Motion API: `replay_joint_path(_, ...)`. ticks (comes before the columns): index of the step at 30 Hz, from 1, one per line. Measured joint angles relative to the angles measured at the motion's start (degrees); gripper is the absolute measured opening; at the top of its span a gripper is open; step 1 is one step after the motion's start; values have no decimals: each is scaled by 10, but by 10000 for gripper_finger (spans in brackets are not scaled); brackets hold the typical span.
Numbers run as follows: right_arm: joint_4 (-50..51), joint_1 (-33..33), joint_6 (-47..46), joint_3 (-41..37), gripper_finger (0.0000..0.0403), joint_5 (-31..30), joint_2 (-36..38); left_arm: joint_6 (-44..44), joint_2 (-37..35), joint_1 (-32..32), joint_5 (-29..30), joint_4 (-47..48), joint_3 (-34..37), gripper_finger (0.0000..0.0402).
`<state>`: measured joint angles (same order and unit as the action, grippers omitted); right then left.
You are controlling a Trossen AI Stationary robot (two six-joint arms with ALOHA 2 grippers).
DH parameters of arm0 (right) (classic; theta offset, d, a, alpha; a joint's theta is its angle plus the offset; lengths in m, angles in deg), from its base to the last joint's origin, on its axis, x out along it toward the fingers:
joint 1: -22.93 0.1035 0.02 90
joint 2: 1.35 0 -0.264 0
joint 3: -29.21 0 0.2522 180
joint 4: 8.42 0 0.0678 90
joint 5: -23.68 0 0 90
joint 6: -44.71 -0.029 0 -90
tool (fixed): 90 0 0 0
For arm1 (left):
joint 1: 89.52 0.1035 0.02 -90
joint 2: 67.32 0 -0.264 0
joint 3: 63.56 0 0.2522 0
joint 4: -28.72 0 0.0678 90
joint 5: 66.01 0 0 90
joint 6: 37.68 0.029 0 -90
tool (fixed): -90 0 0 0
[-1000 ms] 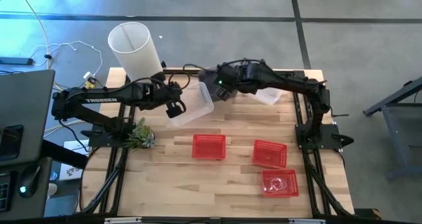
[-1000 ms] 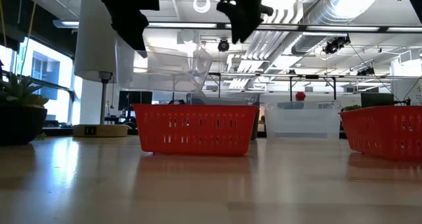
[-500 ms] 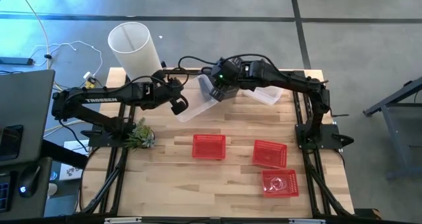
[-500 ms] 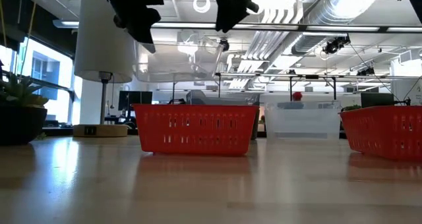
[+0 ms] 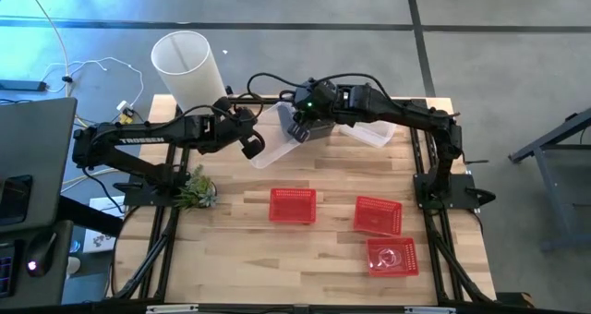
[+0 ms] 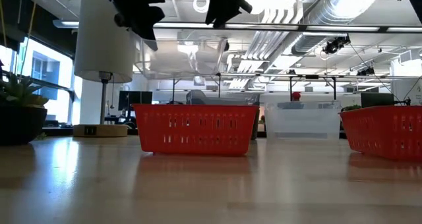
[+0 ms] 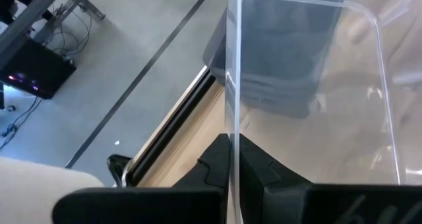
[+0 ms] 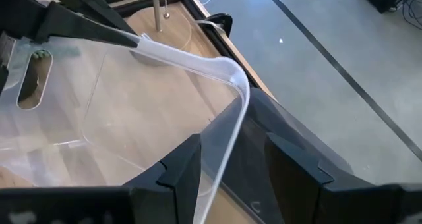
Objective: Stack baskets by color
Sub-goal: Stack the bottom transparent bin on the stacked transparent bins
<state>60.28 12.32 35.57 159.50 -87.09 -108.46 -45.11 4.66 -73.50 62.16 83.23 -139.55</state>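
Observation:
A clear basket point(image 5: 271, 138) hangs in the air over the far middle of the table, about level in the low view point(image 6: 181, 58). My left gripper point(image 5: 251, 148) is shut on its left side. My right gripper point(image 5: 297, 129) is open at the basket's right side, one finger on either side of the rim point(image 8: 231, 128). A second clear basket point(image 5: 374, 132) stands on the table at the far right. A dark grey basket point(image 7: 283, 53) shows through the held one. Three red baskets point(image 5: 293, 205) point(image 5: 378, 215) point(image 5: 392, 256) rest on the near half. My left gripper pinches the clear basket's side wall at its upper edge point(image 7: 232, 128) between its two fingers. The fingers slant down from the table's left. The basket is lifted clear of the table, roughly level. My right gripper stands astride the rim near a corner point(image 8: 239, 85); whether a finger touches it, I cannot tell.
A tall white lamp point(image 5: 187, 67) stands at the far left corner, close behind my left arm. A small green plant point(image 5: 194, 189) sits at the left edge. Bare wood lies between the red baskets and the near edge.
The clear basket has turned from tilted to about level and has risen a little. My left gripper has rolled at the wrist while staying in place, still shut on the wall. My right gripper has risen and tipped, shifting slightly toward the table's left and far edge, its fingers still open.

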Motion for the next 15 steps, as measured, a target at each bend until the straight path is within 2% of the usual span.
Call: replay_joint_path(15, 1, -6, -9, 0, 154, -7, 0, 53, 0, -26, -4, -88, 0, 0)
